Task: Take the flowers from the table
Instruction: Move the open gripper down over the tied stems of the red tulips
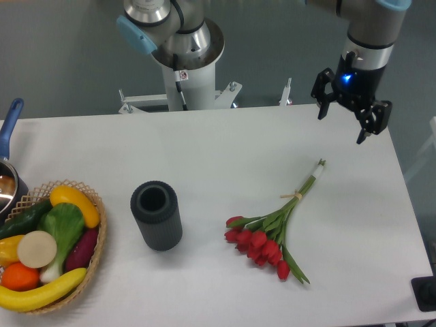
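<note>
Although the flowers lie mid-right on the white surface, red heads at seven o'clock and stem tips at one o'clock, the jaws hang apart just beyond those tips, toward one o'clock.

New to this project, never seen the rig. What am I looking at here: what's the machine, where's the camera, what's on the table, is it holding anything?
There is one picture, from a fixed camera looking down at the table from its front. The machine is a single robot arm; its base column stands behind the far edge. Its two-finger gripper, the black claw at upper right, hangs open in the air and holds nothing.

On the white tabletop lie the flowers, red tulips with their stems pointing toward the gripper. To their left stands a dark grey ribbed cylinder, open at the top. At the left edge sits a wicker basket of fruit and vegetables, with a blue-handled pot partly cut off behind it.
</note>
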Controlling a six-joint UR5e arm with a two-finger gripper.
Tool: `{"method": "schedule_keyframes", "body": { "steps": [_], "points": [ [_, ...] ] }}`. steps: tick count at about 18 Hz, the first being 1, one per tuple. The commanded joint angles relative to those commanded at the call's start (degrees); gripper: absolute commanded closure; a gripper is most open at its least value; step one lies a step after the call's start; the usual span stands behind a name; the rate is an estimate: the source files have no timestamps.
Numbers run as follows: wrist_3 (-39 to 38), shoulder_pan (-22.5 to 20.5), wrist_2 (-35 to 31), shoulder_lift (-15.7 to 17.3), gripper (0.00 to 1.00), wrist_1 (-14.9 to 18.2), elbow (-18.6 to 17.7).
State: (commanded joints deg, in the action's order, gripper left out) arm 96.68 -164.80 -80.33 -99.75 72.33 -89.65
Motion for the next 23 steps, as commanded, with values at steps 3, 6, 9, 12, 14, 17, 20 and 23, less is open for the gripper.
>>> {"method": "schedule_keyframes", "body": {
  "steps": [3, 6, 9, 12, 14, 17, 20, 23],
  "points": [
    [-0.2, 0.3, -0.2, -0.5, 0.0, -0.4, 0.0],
    [-0.8, 0.5, 0.3, -0.7, 0.0, -3.7, -1.8],
    [-5.0, 0.4, 4.8, -0.7, 0.0, -8.2, -5.5],
    [-10.5, 1.0, 5.3, -2.4, 0.0, -11.0, -6.2],
    [-10.6, 1.8, 5.4, -3.2, 0.0, -11.1, -8.0],
    [-11.9, 3.0, 5.3, -5.6, 0.0, -11.9, -8.0],
    [-16.2, 4.4, 5.4, -7.5, 0.0, -12.1, -7.5],
    [-20.5, 7.7, 5.4, -11.7, 0.0, -15.0, -7.0]
  ]
}}
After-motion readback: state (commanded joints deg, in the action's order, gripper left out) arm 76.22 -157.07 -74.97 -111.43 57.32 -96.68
